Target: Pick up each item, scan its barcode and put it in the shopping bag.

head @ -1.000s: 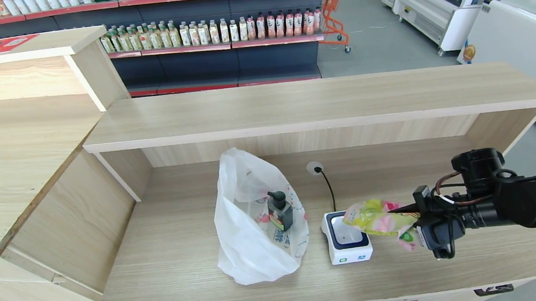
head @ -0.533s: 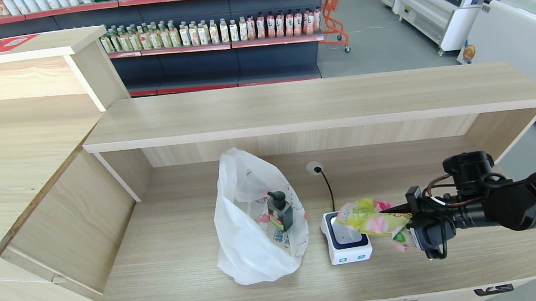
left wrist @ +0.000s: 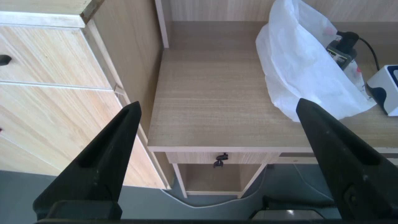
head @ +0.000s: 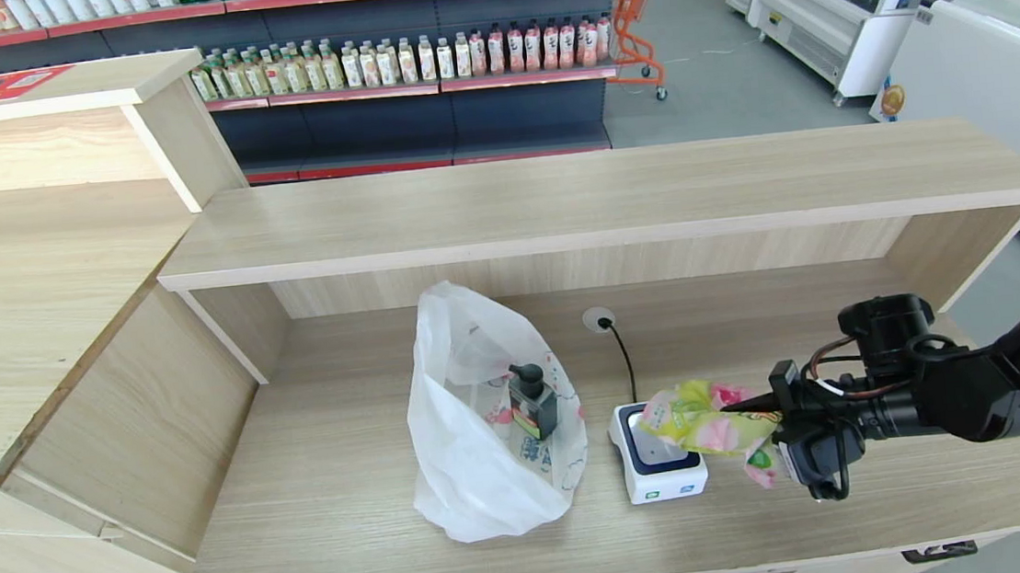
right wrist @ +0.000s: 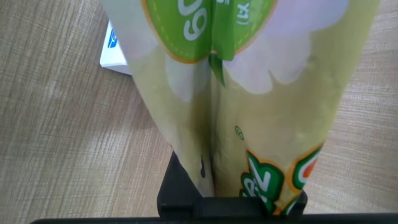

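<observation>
On the tabletop (head: 352, 485): one bag (head: 466, 475) holding one bottle (head: 534, 404), one scanner (head: 662, 478); right tool (head: 777, 434) grips one packet (head: 702, 419) over it, left tool (left wrist: 217, 111) gapes.

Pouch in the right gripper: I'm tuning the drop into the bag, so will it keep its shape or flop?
Probably floppy: the pouch looks crinkled, and a corner droops below the right gripper. It is likely light for its size, since a pinch at one end holds it out over the scanner. Its smooth film may slip if the grip loosens.
</observation>
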Motion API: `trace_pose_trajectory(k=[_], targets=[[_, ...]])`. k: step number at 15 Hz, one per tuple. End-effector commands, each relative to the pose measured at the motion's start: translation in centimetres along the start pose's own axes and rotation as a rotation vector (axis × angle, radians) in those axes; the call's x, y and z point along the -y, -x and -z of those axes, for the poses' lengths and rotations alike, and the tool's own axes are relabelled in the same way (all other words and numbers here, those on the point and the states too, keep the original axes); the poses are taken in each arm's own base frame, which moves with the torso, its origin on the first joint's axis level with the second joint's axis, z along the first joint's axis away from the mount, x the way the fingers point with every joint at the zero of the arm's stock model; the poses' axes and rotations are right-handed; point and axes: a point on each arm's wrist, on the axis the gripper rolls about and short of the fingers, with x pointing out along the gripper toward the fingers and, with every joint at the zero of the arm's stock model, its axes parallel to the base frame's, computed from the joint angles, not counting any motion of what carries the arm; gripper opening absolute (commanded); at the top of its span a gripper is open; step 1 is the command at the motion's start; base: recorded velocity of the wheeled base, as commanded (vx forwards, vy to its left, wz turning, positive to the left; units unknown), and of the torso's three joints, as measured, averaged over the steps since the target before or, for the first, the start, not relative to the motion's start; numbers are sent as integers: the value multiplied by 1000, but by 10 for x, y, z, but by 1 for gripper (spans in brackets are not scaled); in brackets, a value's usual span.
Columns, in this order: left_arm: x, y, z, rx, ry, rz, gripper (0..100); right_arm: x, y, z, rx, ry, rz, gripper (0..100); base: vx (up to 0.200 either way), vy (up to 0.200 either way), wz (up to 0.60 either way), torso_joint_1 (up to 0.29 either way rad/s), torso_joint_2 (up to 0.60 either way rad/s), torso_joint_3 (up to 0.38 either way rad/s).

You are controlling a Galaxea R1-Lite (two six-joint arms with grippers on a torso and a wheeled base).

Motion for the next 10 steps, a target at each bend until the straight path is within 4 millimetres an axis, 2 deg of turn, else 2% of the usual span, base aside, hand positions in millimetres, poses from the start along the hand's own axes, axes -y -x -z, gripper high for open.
trace_pose_trajectory(k=[1, 7, 9, 10], targets=[[0, 0, 0, 0, 0, 0, 100, 0, 0, -1, 3, -1, -2, 0, 0, 0, 0, 0, 0, 0], [0, 0, 0, 0, 0, -1, 100, 5, 3, -3, 2, -23, 9, 0, 0, 0, 0, 0, 0, 0], [0, 0, 0, 0, 0, 0, 100, 17, 27, -8, -34, -178, 58, 0, 0, 0, 0, 0, 0, 0], [0, 0, 0, 0, 0, 0, 100, 32, 42, -17, -42, -263, 105, 0, 0, 0, 0, 0, 0, 0]])
